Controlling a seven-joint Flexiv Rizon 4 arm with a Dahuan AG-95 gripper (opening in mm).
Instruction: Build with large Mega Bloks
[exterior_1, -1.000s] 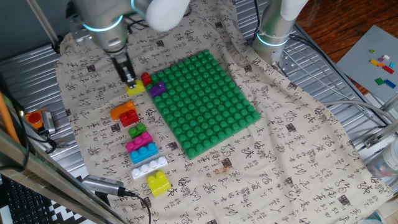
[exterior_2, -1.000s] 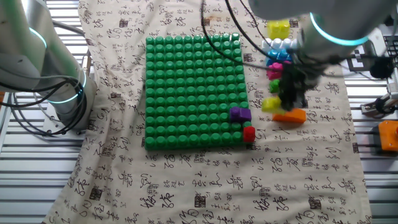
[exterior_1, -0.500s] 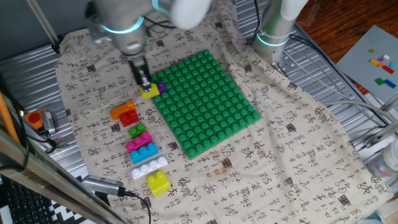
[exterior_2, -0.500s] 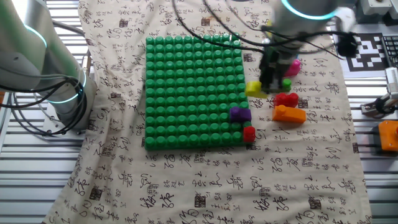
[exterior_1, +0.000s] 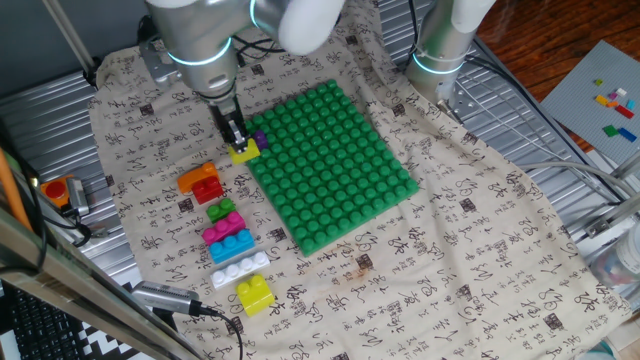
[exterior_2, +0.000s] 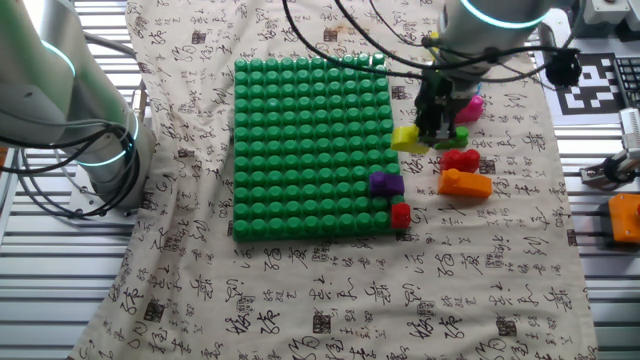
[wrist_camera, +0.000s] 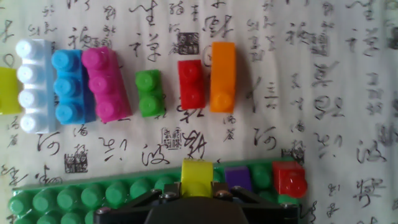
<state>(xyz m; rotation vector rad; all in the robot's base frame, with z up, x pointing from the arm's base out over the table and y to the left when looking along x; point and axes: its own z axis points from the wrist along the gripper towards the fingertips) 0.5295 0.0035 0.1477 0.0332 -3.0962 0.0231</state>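
Since the frame a second back, the arm has been carrying the yellow brick from the cloth beside the orange brick over to the edge of the green baseplate; the loose bricks are lying where they were. The gripper is hanging above the baseplate's edge, its jaws closed on the yellow brick. In the hand view that brick is sitting between the jaws over the baseplate's outer stud row, just beside the purple brick. Whether it is touching the studs cannot be told.

The purple brick is sitting on the baseplate near one corner. A small red brick is standing at that corner, at the very edge; from these views I cannot tell whether it is on the studs or on the cloth.

Loose bricks are lying in a row on the printed cloth covering the surface, apart from the baseplate: the orange brick, a red brick against it, then a green one, pink, blue, white, and a second yellow brick at the far end. A second arm's base is standing at the far side of the cloth.
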